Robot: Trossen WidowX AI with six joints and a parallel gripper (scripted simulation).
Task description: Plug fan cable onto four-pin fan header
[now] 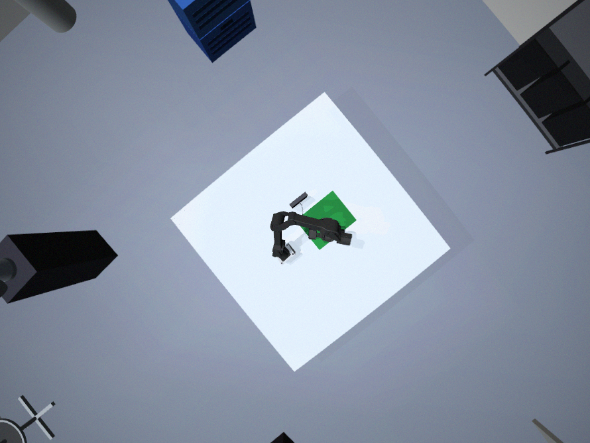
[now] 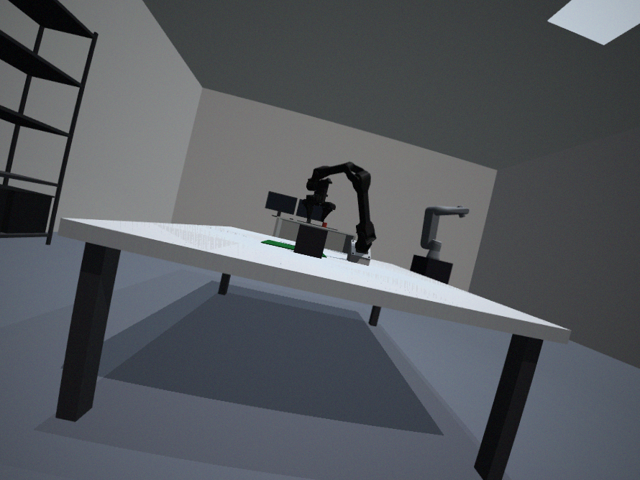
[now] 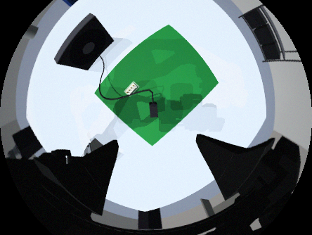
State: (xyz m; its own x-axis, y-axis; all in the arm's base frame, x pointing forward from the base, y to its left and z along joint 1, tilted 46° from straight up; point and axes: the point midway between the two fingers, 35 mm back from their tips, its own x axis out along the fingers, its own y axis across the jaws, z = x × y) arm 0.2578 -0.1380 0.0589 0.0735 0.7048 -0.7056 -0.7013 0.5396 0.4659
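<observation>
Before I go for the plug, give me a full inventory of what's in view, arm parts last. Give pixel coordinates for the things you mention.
Plug (image 3: 153, 110): one, black, over the green board, off the header
Header (image 3: 131, 89): one, white, on the board
Cable (image 3: 100, 82): one, black, from fan to plug
Board (image 1: 329, 205) (image 3: 183, 67): one, green, on the table
Fan (image 1: 298, 200) (image 2: 310, 241) (image 3: 75, 46): one, dark, standing beside the board
Table (image 1: 238, 286) (image 2: 258, 274) (image 3: 46, 95): one, white top, dark legs, mid-room
Cabinet (image 1: 223, 35): one, blue, past the table
Shelf unit (image 1: 525, 109) (image 2: 75, 111): one, dark, by a wall
Monitors (image 2: 281, 202): two, dark, background desk
Second arm (image 2: 430, 227): one, grey, on a dark pedestal
Arm (image 1: 309, 221) (image 2: 364, 201): one, black, mounted on the table
End effector (image 2: 318, 219) (image 3: 157, 138): one, black, open, above the table
</observation>
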